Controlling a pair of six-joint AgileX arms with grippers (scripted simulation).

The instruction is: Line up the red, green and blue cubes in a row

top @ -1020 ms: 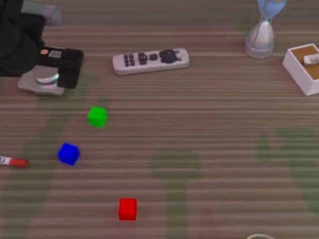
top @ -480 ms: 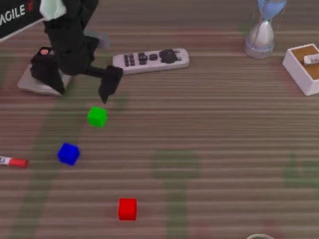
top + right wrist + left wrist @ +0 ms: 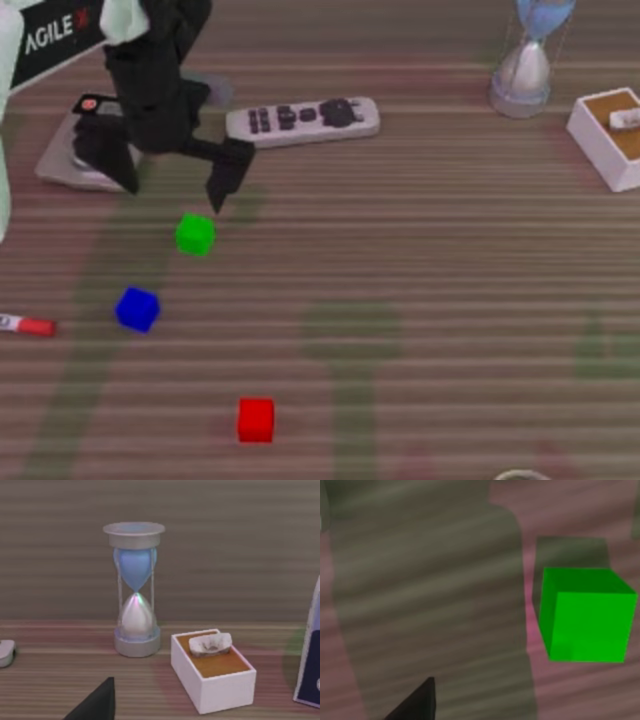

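Green cube [image 3: 195, 234] lies just below the left hand [image 3: 172, 178] in the top view; fingers spread wide, holding nothing, nearest arm.

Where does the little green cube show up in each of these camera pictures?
Top view: green cube on the table's left half, just below the left gripper.
Left wrist view: the same cube, large, at the picture's right.
Right wrist view: not in it.
Shared landmark: the striped table.

the left arm [image 3: 150, 80] is matte black and blocky, with a white "agile" marking; its gripper [image 3: 175, 185] has dark tapered fingers.
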